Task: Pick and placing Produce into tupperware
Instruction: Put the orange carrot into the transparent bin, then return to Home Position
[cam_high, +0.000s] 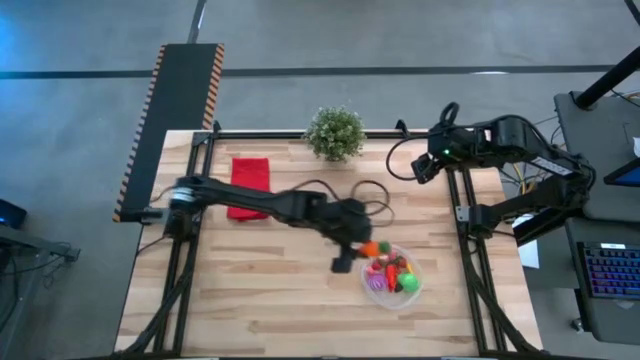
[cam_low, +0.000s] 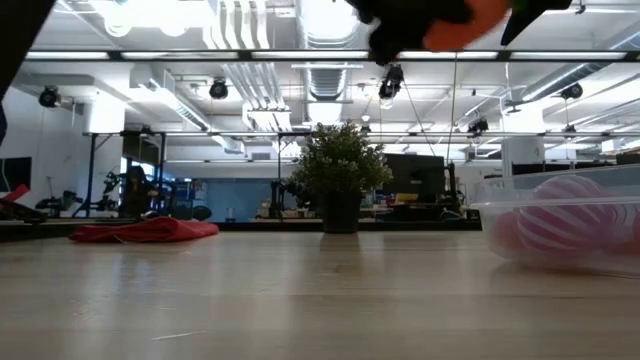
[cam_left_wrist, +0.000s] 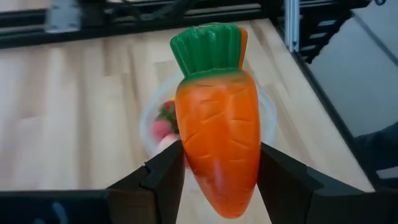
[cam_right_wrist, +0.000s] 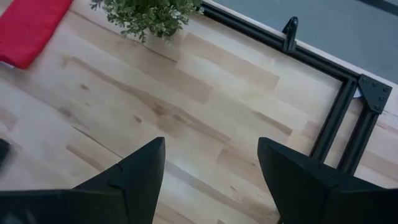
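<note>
One toy carrot (cam_left_wrist: 219, 124), clamped at mid-body by the left claw (cam_left_wrist: 221, 171) above the tupperware (cam_high: 393, 276), looks light, rigid and slick, so its tapered waist suits gripping; the right claw (cam_right_wrist: 211, 168) waits spread apart near the tabletop's (cam_high: 260, 300) far corner.

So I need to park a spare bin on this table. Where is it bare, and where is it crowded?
Bare wood runs along the near edge of the table, and between the red cloth and potted plant. It is crowded at the tupperware, where the left gripper holds a carrot.
</note>
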